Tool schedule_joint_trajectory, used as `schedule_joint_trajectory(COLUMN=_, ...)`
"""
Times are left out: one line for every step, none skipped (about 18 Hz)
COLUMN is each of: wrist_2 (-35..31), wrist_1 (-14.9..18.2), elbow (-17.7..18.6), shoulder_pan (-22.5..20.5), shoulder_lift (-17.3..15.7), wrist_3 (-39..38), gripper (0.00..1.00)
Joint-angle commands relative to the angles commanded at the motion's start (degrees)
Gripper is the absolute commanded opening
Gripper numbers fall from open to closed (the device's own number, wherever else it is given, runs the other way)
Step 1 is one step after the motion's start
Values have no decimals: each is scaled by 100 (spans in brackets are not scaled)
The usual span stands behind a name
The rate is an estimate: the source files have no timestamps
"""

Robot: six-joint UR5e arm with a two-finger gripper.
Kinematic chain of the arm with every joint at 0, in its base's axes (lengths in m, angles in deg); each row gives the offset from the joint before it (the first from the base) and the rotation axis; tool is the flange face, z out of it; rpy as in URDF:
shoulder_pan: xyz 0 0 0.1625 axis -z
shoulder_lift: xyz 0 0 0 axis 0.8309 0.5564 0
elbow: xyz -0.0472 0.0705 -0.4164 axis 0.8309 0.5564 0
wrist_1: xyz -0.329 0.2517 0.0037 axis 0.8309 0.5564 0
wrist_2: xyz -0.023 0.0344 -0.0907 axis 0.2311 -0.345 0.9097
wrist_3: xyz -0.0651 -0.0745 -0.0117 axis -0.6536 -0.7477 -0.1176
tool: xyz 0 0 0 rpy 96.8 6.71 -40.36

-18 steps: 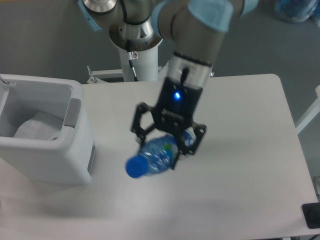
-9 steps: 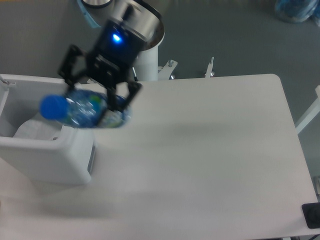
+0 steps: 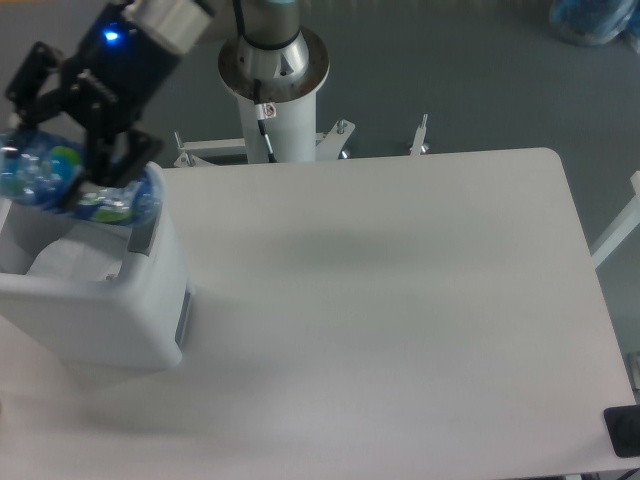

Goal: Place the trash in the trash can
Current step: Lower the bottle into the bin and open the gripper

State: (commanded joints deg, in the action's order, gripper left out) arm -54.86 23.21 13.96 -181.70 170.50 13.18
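One white table (image 3: 400, 320) carries one trash can (image 3: 110, 320) at its left end, the can's left side cut off by the frame edge. Inside the can lies something pale and crinkled (too blurred to name). Above the can's opening, one gripper (image 3: 65, 165) is clamped on one bottle (image 3: 60, 185), its long axis roughly level, running left-right; its cap end is out of view.

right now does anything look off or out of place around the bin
Nothing stands out. The gripper holds the bottle sideways above the trash can, which stands upright on the table with something pale and crumpled already inside. Nothing looks spilled.
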Motion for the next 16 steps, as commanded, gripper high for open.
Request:
schedule_joint_trajectory(wrist_2=0, wrist_1=0, elbow=-9, shoulder_pan=61, shoulder_lift=44, wrist_3=17, gripper=71)
schedule_joint_trajectory(wrist_2=0, wrist_1=-9, elbow=-9, shoulder_pan=114, shoulder_lift=62, wrist_3=18, gripper=71)
schedule_joint_trajectory(wrist_2=0, wrist_1=-17, elbow=0, shoulder_pan=149, shoulder_lift=62, wrist_3=18, gripper=71)
schedule_joint_trajectory(wrist_2=0, wrist_1=-44, elbow=52, shoulder_pan=158, shoulder_lift=62, wrist_3=18, gripper=71)
schedule_joint_trajectory(wrist_2=0, wrist_1=-44, elbow=96, shoulder_pan=158, shoulder_lift=62, wrist_3=26, gripper=72)
schedule_joint_trajectory(wrist_2=0, wrist_1=-44, elbow=114, shoulder_pan=158, shoulder_lift=53, wrist_3=26, gripper=74)
schedule_joint_trajectory(wrist_2=0, wrist_1=-53, elbow=132, shoulder_pan=158, shoulder_lift=53, wrist_3=96, gripper=83)
schedule_joint_trajectory(wrist_2=0, wrist_1=-53, elbow=167, shoulder_pan=167, shoulder_lift=53, wrist_3=271, gripper=94)
schedule_joint_trajectory(wrist_2=0, wrist_1=-44, elbow=211, shoulder_pan=193, shoulder_lift=53, wrist_3=420, gripper=100)
schedule_joint_trajectory(wrist_2=9, wrist_1=-53, elbow=289, shoulder_pan=220, shoulder_lift=53, wrist_3=500, gripper=100)
schedule_joint_trajectory(wrist_2=9, wrist_1=-53, elbow=325, shoulder_pan=220, shoulder_lift=62, wrist_3=545, gripper=100)
schedule_joint_trajectory(wrist_2=9, wrist_1=-53, elbow=360, shoulder_pan=220, shoulder_lift=62, wrist_3=545, gripper=100)
schedule_joint_trajectory(wrist_2=0, wrist_1=-44, elbow=387, shoulder_pan=220, shoulder_lift=62, wrist_3=554, gripper=100)
schedule_joint_trajectory(wrist_2=9, wrist_1=-44, elbow=413, shoulder_pan=220, shoulder_lift=62, wrist_3=554, gripper=100)
schedule_joint_trajectory(wrist_2=9, wrist_1=-53, elbow=413, shoulder_pan=211, shoulder_lift=62, wrist_3=554, gripper=100)
schedule_joint_trajectory(wrist_2=0, wrist_1=-44, elbow=404, shoulder_pan=194, shoulder_lift=53, wrist_3=554, gripper=100)
